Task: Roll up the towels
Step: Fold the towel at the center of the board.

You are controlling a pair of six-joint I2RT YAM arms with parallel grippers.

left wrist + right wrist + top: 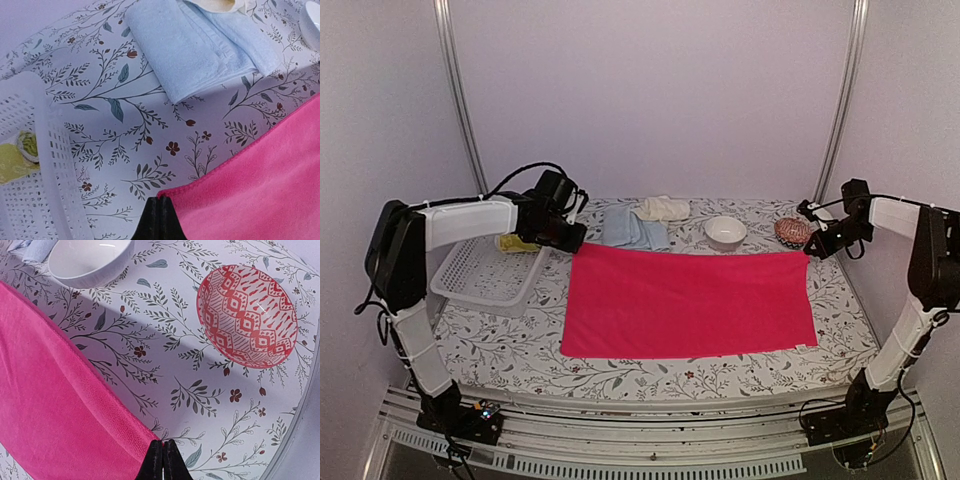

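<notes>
The hot pink towel (pixel 690 300) is spread out in the middle of the table, its far edge held up by both grippers. My left gripper (pixel 578 243) is shut on its far left corner; in the left wrist view the gripper (pixel 160 198) pinches the pink towel (pixel 260 185) at the tip. My right gripper (pixel 810 252) is shut on the far right corner, and the right wrist view shows the gripper (pixel 163 442) meeting the pink towel's (pixel 55 410) edge. A folded light blue towel (pixel 632 228) (pixel 195 45) and a cream towel (pixel 663 208) lie behind. A yellow-green towel (pixel 515 243) (pixel 15 160) sits in the basket.
A white perforated basket (pixel 485 272) (pixel 50 150) stands at the left, close beside my left gripper. A white bowl (pixel 725 232) (pixel 90 260) and a red patterned bowl (pixel 792 232) (pixel 247 315) stand at the back right. The floral table covering (pixel 520 350) lies under everything.
</notes>
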